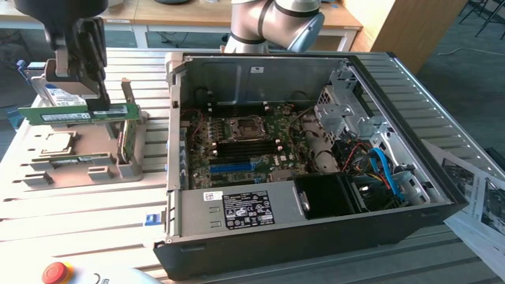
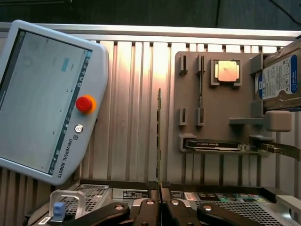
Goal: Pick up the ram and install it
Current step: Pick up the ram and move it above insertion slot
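Green ram (image 1: 79,113) is the part at risk. It is pinched along its top edge only, and the grip looks off-centre, toward the exterior view's right end. Judgement: the long stick could pivot or slip between the fingers during any sideways travel. It would then meet the black memory slots (image 1: 236,151) on the motherboard (image 1: 264,133) skewed and jam or stress the board. The raised wall of the computer case (image 1: 316,236) stands between the stick and the slots, so a low path could clip it. The tray posts just beneath could also snag the lower edge. End effector (image 1: 99,102) is pressed nearly together, pinching the ram. The wrist view shows the stick (image 2: 159,136) edge-on, running out from the fingertips of the end effector (image 2: 159,185). The ram hangs level above the grey parts tray (image 1: 79,168) on the worktop (image 1: 79,207), well apart from the motherboard. The CPU chip (image 2: 227,71) and hard drive (image 2: 280,80) sit in the tray.
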`<state>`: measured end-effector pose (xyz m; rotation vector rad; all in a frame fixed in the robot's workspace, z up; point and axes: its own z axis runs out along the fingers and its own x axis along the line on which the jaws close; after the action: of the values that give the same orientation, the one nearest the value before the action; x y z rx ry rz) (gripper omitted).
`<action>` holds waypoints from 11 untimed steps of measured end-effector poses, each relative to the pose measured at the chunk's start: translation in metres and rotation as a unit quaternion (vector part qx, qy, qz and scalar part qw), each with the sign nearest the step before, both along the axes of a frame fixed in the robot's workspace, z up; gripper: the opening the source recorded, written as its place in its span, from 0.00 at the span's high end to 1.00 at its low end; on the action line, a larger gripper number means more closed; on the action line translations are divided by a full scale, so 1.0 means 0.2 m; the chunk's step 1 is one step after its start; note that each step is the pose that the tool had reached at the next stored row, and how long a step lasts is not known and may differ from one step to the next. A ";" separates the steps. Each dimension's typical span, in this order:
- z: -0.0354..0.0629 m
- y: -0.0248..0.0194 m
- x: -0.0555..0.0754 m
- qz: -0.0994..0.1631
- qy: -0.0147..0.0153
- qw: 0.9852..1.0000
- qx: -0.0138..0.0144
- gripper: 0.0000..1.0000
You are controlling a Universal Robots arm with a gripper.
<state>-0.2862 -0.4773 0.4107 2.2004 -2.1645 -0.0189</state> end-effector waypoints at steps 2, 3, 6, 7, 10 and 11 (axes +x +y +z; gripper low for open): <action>0.000 -0.005 0.02 0.000 0.000 1.000 0.000 0.88; 0.000 -0.008 0.02 0.000 0.000 1.000 0.000 0.88; 0.000 -0.015 0.05 0.000 0.000 1.000 0.000 0.88; 0.000 -0.017 0.06 0.000 0.000 1.000 0.000 0.88; 0.000 -0.022 0.08 0.000 0.000 1.000 0.000 0.88; 0.000 -0.024 0.09 0.000 0.000 1.000 0.000 0.88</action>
<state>-0.2684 -0.4822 0.4106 2.2005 -2.1646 -0.0189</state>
